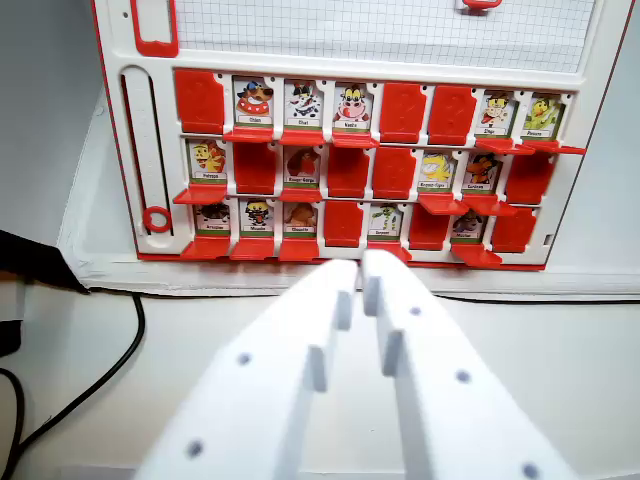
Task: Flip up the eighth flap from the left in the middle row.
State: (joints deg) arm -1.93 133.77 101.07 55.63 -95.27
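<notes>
The pincer (pixel 358 285) occupies the lower centre of the wrist view, its two white fingers (pixel 400 350) converging with only a narrow slit between the tips, gripping nothing; it is clenched or nearly so. The tips sit in front of the near edge of the board (pixel 140 150), below the bottom row, touching no flap. The board is white and red, carries three rows of eight flaps and rests on the counter (pixel 560 350), reaching towards its far edge. In the middle row the eighth flap (pixel 528 176), at the board's right edge, shows a plain red face, as do the second, fourth and fifth. The first, third, sixth and seventh show character cards. A red slider (pixel 154 218) sits at the base of the slot along the board's left edge. A black cable (pixel 105 372) curves across the counter's left side.
</notes>
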